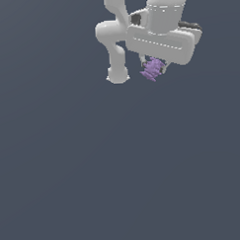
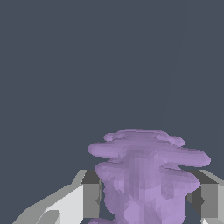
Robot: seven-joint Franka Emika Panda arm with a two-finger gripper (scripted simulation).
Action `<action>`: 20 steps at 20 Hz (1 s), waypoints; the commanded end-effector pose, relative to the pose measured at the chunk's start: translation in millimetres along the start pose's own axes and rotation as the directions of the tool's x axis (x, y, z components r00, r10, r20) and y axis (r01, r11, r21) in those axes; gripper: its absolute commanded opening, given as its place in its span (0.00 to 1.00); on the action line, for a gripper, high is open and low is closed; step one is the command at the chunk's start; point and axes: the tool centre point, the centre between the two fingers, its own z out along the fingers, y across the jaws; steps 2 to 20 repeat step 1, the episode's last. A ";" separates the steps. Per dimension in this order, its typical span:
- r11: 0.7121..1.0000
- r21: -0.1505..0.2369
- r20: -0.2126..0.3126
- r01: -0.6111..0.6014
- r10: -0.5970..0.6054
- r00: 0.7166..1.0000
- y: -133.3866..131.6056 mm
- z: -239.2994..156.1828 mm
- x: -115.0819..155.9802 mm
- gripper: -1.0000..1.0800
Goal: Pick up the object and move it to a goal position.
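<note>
The object (image 1: 152,69) is a small light-purple lump with jagged ridges, hanging just under the white hand near the top of the exterior view. My gripper (image 1: 153,69) is shut on it, and the fingers show on both sides of the lump. In the wrist view the object (image 2: 146,175) fills the space between the two grey and white fingers (image 2: 91,194), which press on its sides. My gripper (image 2: 146,197) holds it above the plain dark floor.
The white arm's base and shoulder stand at the exterior view's left of the hand. A flat dark grey-blue floor (image 1: 94,167) lies below, with nothing else on it in view.
</note>
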 end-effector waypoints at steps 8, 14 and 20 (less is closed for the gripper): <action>1.000 -0.001 0.001 -0.001 0.001 1.000 -1.1 -1.8 -0.5 0.00; 1.000 -0.001 0.001 -0.001 0.001 1.000 -1.1 -1.8 -0.5 0.00; 1.000 -0.001 0.001 -0.001 0.001 1.000 -1.1 -1.8 -0.5 0.00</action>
